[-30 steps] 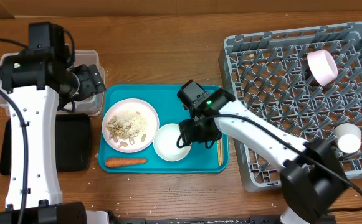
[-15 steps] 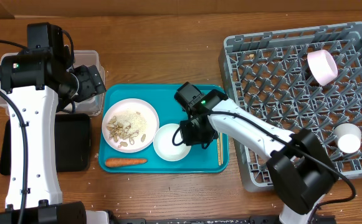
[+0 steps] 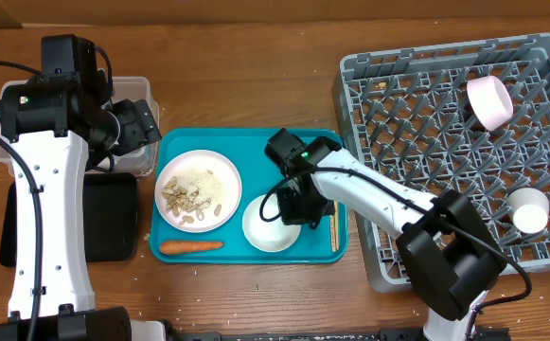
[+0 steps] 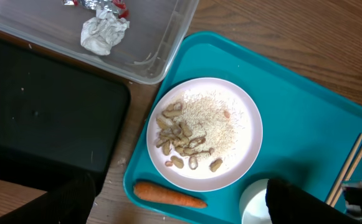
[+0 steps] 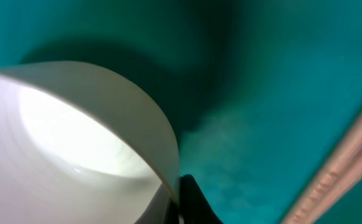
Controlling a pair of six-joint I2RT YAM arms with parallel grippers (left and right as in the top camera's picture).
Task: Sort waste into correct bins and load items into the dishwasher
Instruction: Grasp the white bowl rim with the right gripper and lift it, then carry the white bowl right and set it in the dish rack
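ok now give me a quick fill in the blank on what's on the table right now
1. The carrot lies on the ___ tray.
2. The dish rack holds a pink bowl and a ___ cup.
3. The ___ gripper grips the white bowl by its rim.
4. The food scraps sit on the white ___.
Missing words: teal; white; right; plate.

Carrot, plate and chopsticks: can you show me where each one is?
carrot [image 4: 170, 195], left wrist view, the middle of its orange body
plate [image 4: 248, 144], left wrist view, the bare white rim on its right side
chopsticks [image 4: 349, 168], left wrist view, halfway along the wooden sticks
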